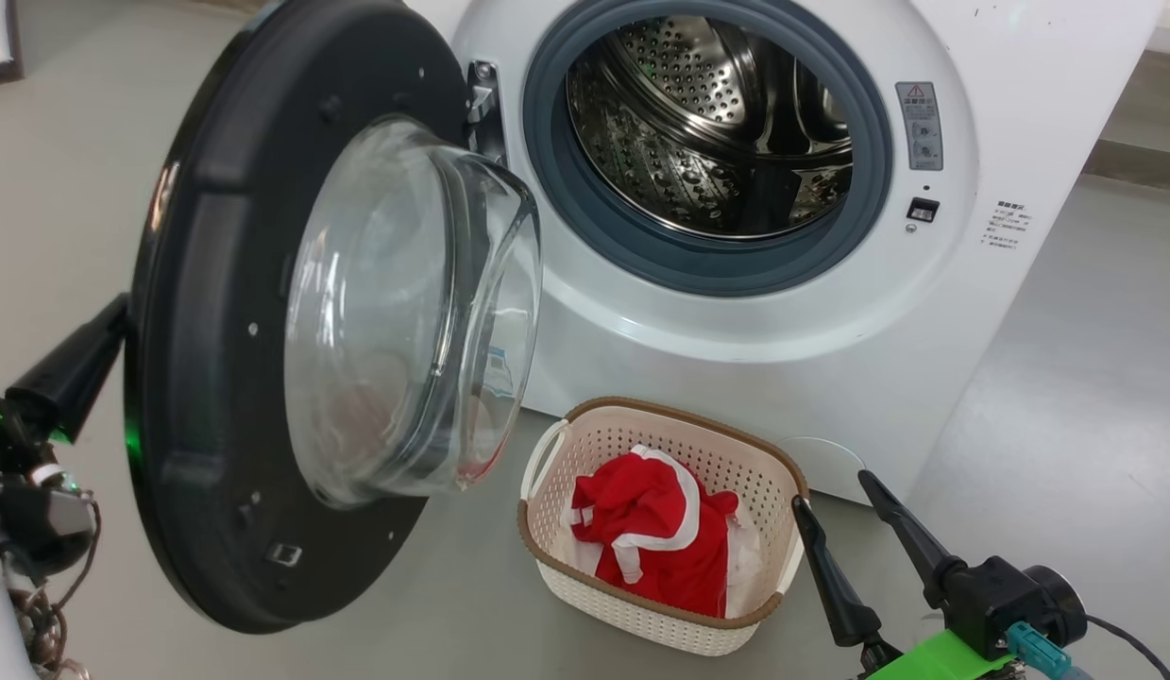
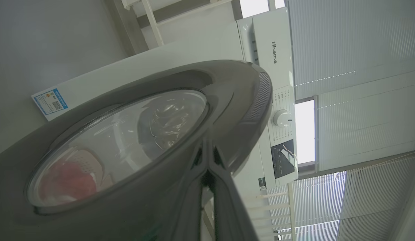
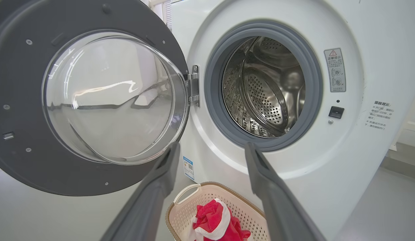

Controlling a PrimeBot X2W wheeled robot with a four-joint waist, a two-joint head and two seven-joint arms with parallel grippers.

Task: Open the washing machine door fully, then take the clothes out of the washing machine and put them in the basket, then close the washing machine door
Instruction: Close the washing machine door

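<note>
The washing machine door (image 1: 216, 236) stands wide open at the left, its glass bowl facing me. The washing machine (image 1: 736, 359) shows a bare steel drum (image 1: 707, 123) with no fabric in it. The clothes (image 1: 655, 538), red with white stripes, lie bunched in the basket (image 1: 547, 557) on the floor before the washer. My left gripper (image 1: 108, 331) is shut behind the door, and in the left wrist view its tips (image 2: 207, 150) rest against the door's glossy outer face (image 2: 194, 77). Beside the basket's right end my right gripper (image 1: 833, 491) stands open and holds nothing. Its own view looks past the spread gripper (image 3: 211, 149) at the door (image 3: 13, 67), the basket (image 3: 184, 217) and the clothes (image 3: 214, 217).
Grey floor (image 1: 1066, 425) spreads to the washer's right, ending at a low ledge (image 1: 1132, 161). A white round disc (image 1: 821, 453) lies at the washer's base behind the basket. The washer's control panel (image 2: 277, 60) and window blinds (image 2: 361, 67) show past the door.
</note>
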